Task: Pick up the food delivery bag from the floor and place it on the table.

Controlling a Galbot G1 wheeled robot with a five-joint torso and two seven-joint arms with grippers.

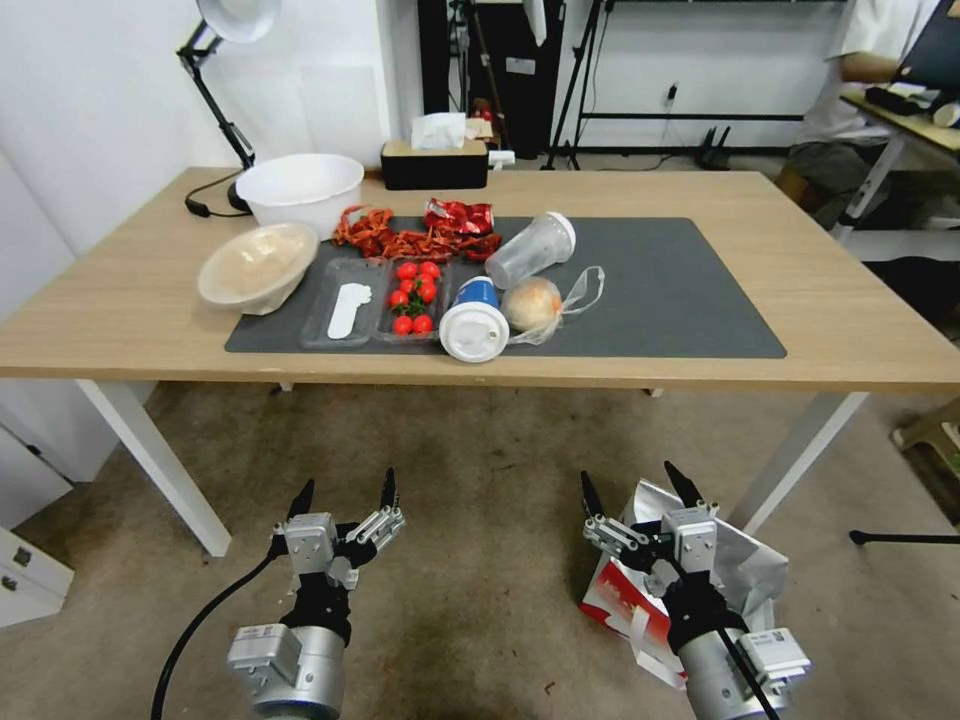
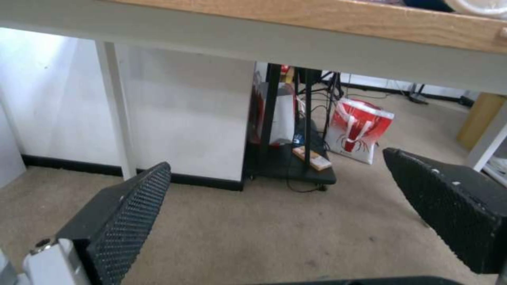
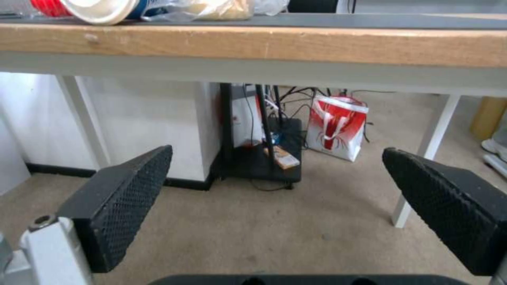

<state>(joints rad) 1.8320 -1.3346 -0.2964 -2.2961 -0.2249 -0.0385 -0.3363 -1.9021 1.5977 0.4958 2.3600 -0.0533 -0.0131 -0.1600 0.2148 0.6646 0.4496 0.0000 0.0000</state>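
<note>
The food delivery bag (image 1: 745, 560) lies on the floor (image 1: 480, 580) at the lower right, showing white and red sides and a crumpled silver foil lining. My right gripper (image 1: 630, 478) hangs open just above its near left side, and the arm covers the bag's middle. My left gripper (image 1: 347, 485) is open over bare floor, well to the bag's left. Both point toward the table (image 1: 830, 310), a light-wood top with a dark grey mat (image 1: 680, 290). The wrist views show the open left gripper (image 2: 285, 198) and the open right gripper (image 3: 280, 190) with nothing between their fingers.
The mat's left half holds a tomato tray (image 1: 413, 296), cups (image 1: 474, 320) and a bagged bun (image 1: 535, 303); bowls (image 1: 300, 190) stand beside it. White table legs (image 1: 160, 460) (image 1: 800, 460) flank the floor ahead. Another red and white bag (image 3: 338, 126) stands beyond the table.
</note>
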